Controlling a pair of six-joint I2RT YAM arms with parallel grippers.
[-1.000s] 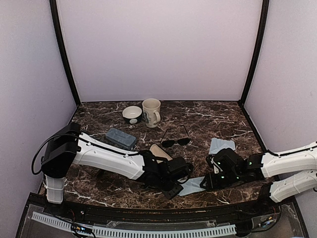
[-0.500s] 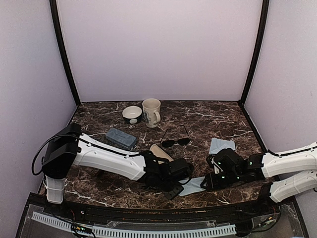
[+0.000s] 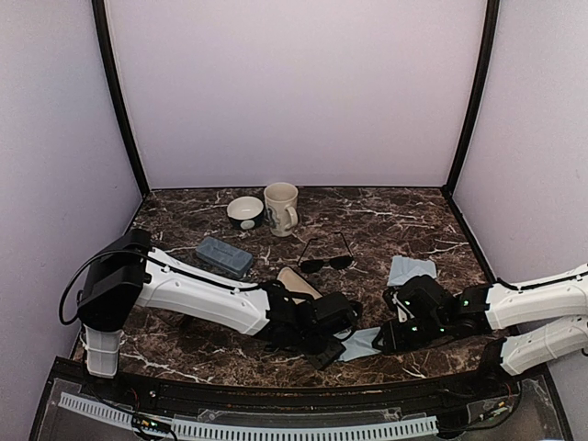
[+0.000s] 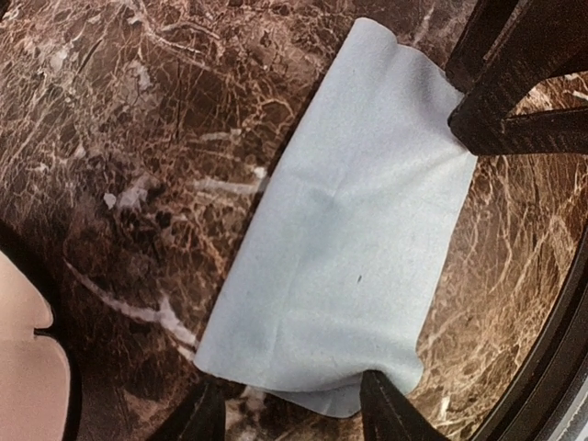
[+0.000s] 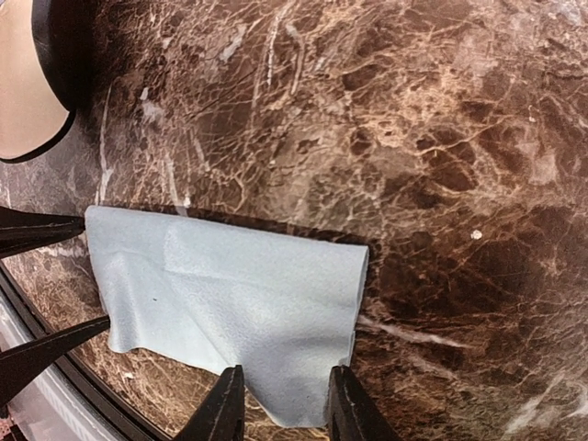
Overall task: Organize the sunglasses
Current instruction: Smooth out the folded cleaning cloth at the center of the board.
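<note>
On the brown marble desk (image 5: 413,138), a pale blue cloth (image 4: 349,230).
The left pincer (image 4: 289,409) and right pincer (image 5: 280,404) straddle its edges, half open, gripping nothing.

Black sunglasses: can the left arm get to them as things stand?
Likely yes. The sunglasses lie uncovered on the marble just beyond the left arm, whose jaws hover over the cloth. The open case sits close beside that path, apparently not across it.

Mug (image 3: 281,208), bowl (image 3: 245,211), grey-blue case (image 3: 224,256), cloth (image 4: 349,239)
</note>
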